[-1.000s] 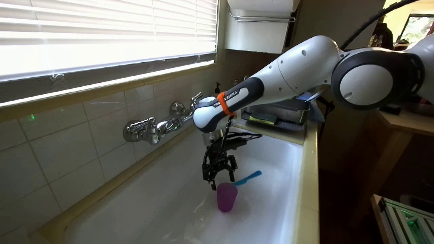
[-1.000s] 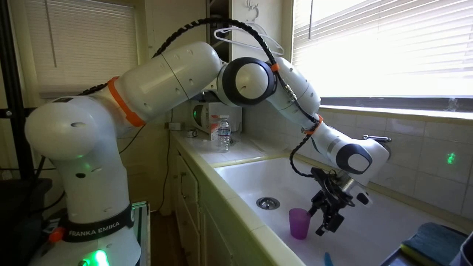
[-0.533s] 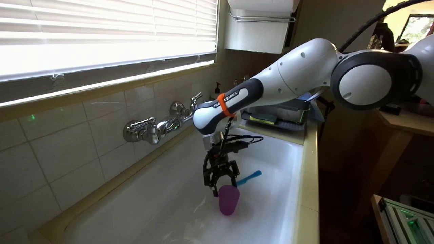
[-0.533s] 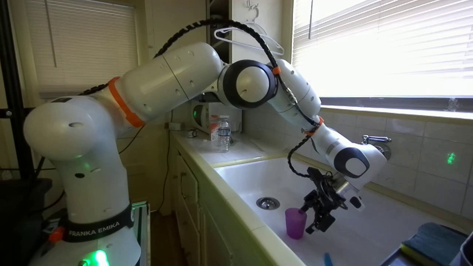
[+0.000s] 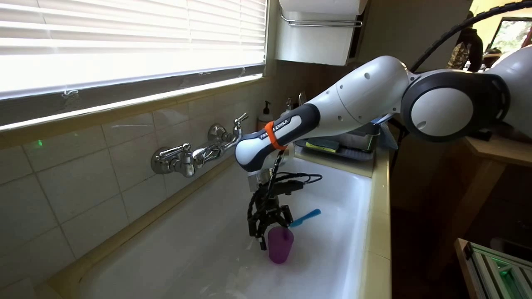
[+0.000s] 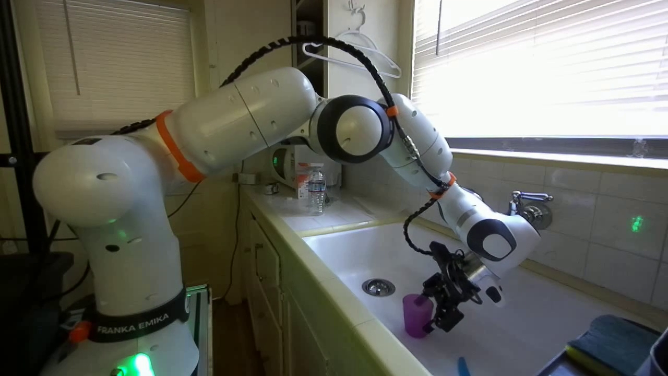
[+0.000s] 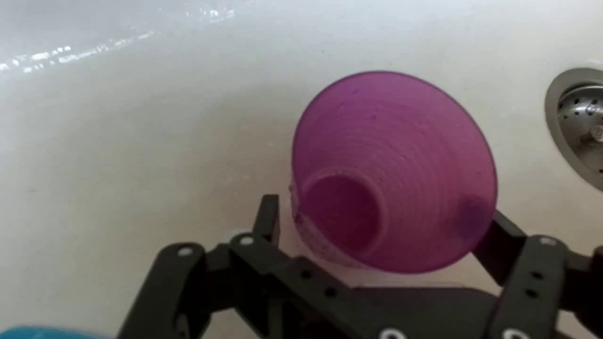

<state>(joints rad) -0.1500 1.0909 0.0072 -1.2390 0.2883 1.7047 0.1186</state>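
- Tool point(image 5: 274, 242) has come down over the last second, arm point(image 5: 365, 97) sinking with it; purple cup point(image 7: 410, 141) shifted slightly in the same interval. Blue utensil point(image 5: 306, 217): unmoved.
- Tool state: jaws spread wide, nothing gripped. Fingers point(image 7: 268, 216) stand on two sides of the cup, outside its wall.
- Wrist view: narrow gap between the fingertip at left and the cup. Opposite finger shows as a dark patch through the translucent wall; contact there cannot be told.
- Cup position: standing on its base, mouth up, on the bottom of the white sink point(image 5: 178, 257), between the fingers. Interior visible from above: ringed walls, darker round bottom.
- Drain point(image 6: 378, 287): metal, near the cup; its strainer holes partly seen at the wrist view's edge.
- Utensil: lying in the sink near the cup; only a blurred blue end enters the wrist view's corner.
- Faucet point(image 5: 205, 155): chrome, two handles, mounted on the tiled wall point(image 5: 75, 195); blinds point(image 5: 124, 37) above.
- Sponge point(image 6: 608, 342), dark over yellow, on a dark tray point(image 5: 353, 155) at one sink end.
- Tabletop point(image 6: 360, 206) at the opposite end: water bottle point(image 6: 316, 193), small box point(image 6: 302, 183) beside it.
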